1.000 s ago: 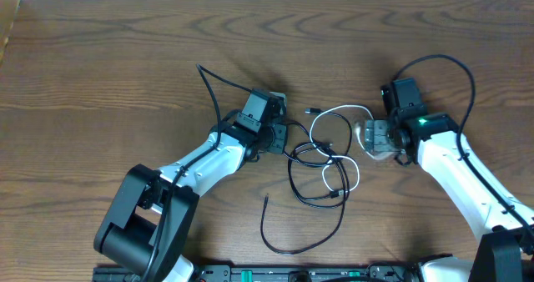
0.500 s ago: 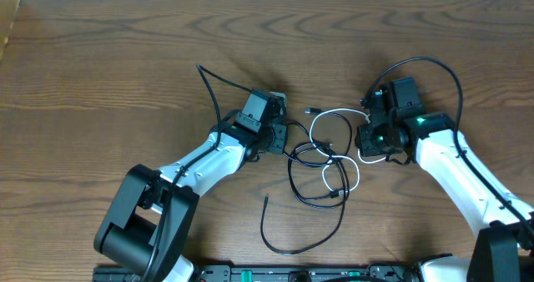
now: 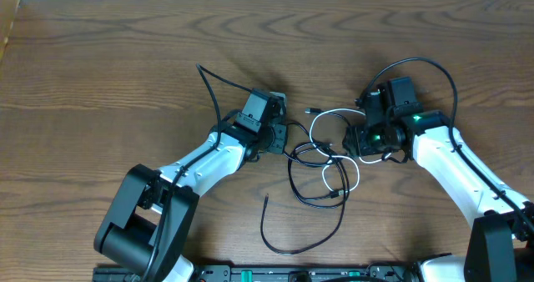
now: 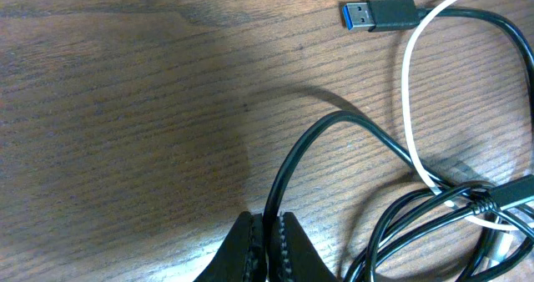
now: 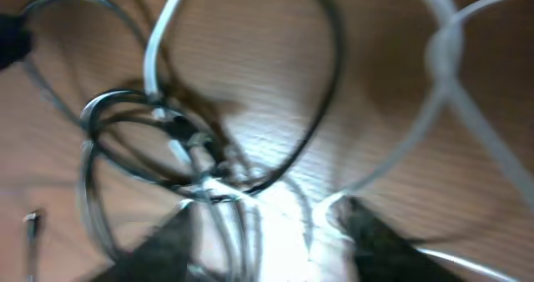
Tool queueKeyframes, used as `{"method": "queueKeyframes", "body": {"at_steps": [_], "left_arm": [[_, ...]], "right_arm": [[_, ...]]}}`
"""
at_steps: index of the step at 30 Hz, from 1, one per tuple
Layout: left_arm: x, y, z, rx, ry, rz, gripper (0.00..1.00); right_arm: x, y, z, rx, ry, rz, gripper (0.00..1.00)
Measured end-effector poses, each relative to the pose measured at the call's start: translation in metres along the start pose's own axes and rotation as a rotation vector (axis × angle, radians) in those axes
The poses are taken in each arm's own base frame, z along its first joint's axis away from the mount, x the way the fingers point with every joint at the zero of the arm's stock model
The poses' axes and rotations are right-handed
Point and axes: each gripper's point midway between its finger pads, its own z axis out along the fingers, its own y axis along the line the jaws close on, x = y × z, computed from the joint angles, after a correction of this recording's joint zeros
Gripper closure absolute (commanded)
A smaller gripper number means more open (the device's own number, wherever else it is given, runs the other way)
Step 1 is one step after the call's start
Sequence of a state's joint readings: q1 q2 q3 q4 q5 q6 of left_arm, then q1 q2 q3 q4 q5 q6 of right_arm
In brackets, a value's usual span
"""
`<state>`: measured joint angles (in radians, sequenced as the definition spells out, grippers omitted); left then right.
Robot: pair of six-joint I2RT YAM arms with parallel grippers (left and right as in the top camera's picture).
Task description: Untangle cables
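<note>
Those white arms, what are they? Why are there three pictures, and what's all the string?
They are two robot arms, the left arm and the right arm, each ending in a two-finger pincher. The wide picture looks down from above the table. The other two come from little cameras on the wrists, so they look from very close. The string is really three tangled cords: two black cables and a white cable. The left gripper is pinching a black cable. The right gripper is right at the tangle, but its picture is too blurry to tell if it holds anything.
</note>
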<state>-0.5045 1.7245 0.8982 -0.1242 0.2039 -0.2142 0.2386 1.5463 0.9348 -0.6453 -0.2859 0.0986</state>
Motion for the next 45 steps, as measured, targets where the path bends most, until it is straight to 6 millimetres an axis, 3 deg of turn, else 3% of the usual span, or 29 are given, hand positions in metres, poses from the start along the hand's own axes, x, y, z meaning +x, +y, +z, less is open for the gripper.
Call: {"method": "queueKeyframes", "body": {"at_steps": [2,3,6,9,25,33,35,38,39,45], "left_arm": [[0.0,0.0,0.0,0.0,0.0,0.0,0.92],[0.0,0.0,0.0,0.0,0.0,0.0,0.92],[0.0,0.0,0.0,0.0,0.0,0.0,0.92],[0.0,0.0,0.0,0.0,0.0,0.0,0.92],[0.0,0.0,0.0,0.0,0.0,0.0,0.93],[0.0,0.0,0.0,0.0,0.0,0.0,0.92],[0.0,0.0,0.0,0.0,0.0,0.0,0.92],[0.0,0.0,0.0,0.0,0.0,0.0,0.93],[0.0,0.0,0.0,0.0,0.0,0.0,0.92],[0.0,0.0,0.0,0.0,0.0,0.0,0.92]], "right_arm": [[0.003,0.008,0.0,-0.045,0.015,0.0,0.87],[0.005,0.011,0.0,-0.061,0.022,0.001,0.86],[0.007,0.019,0.001,-0.085,0.031,-0.009,0.71],[0.012,0.021,0.005,-0.085,0.039,-0.024,0.66],[0.047,-0.006,0.045,-0.012,0.009,-0.035,0.65],[0.038,-0.011,0.049,0.007,-0.074,-0.06,0.67],[0.038,-0.011,0.049,0.008,-0.077,-0.06,0.73],[0.039,-0.013,0.049,0.018,-0.078,-0.064,0.96],[0.039,-0.014,0.049,0.022,-0.077,-0.061,0.99],[0.044,-0.015,0.049,0.031,-0.057,-0.053,0.99]]}}
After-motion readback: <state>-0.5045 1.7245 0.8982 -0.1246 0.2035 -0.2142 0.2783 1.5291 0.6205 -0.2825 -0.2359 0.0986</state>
